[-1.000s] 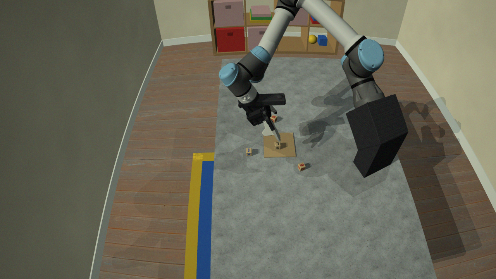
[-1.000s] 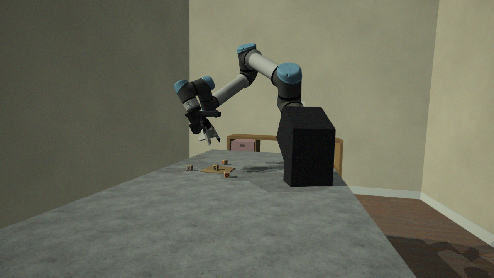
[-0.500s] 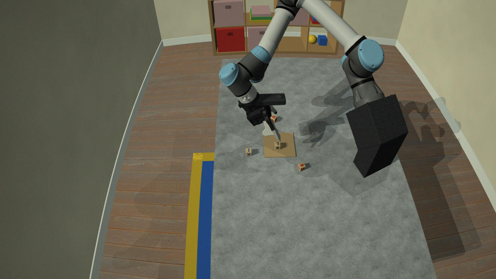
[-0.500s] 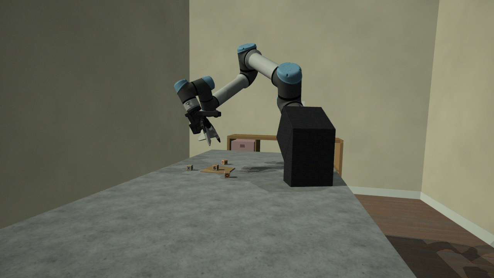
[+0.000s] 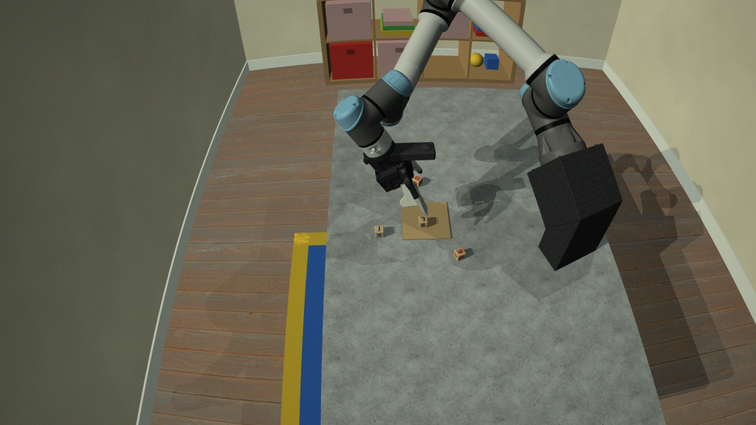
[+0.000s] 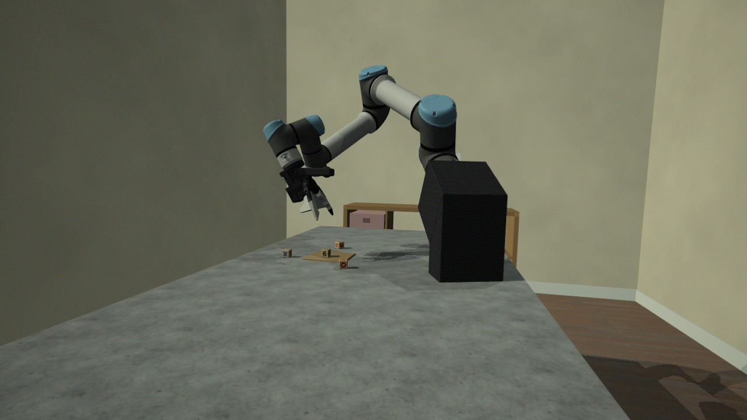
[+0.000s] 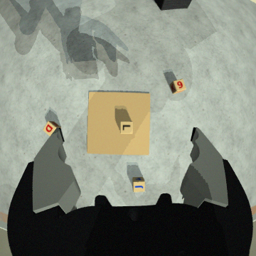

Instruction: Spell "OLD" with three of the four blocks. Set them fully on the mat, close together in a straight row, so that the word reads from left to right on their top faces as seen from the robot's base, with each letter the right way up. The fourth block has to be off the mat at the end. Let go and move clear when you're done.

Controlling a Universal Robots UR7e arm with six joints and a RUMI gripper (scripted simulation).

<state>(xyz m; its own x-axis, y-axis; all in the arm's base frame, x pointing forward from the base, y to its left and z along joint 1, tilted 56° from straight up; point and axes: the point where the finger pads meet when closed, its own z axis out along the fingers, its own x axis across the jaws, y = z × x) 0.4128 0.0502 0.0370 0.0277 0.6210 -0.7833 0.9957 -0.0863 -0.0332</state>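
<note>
l block (image 5: 423,222) (image 6: 325,253) (image 7: 126,127) obstructing mat (image 5: 409,232) (image 6: 342,258) (image 7: 103,142), room around it

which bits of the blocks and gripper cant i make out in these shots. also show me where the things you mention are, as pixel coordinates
- D block (image 5: 417,181) (image 6: 339,245) (image 7: 50,128): top view, partly covered by the gripper (image 5: 423,192) (image 6: 324,214) (image 7: 128,129).
- L block (image 5: 423,222) (image 6: 325,253) (image 7: 126,127): its underside faces the mat (image 5: 441,229) (image 6: 311,257) (image 7: 101,142) in every view.
- Gripper's rear housing: wrist view, cut off by the bottom edge.
- Smaller marks on the D block: exterior view, too small to read.
</note>
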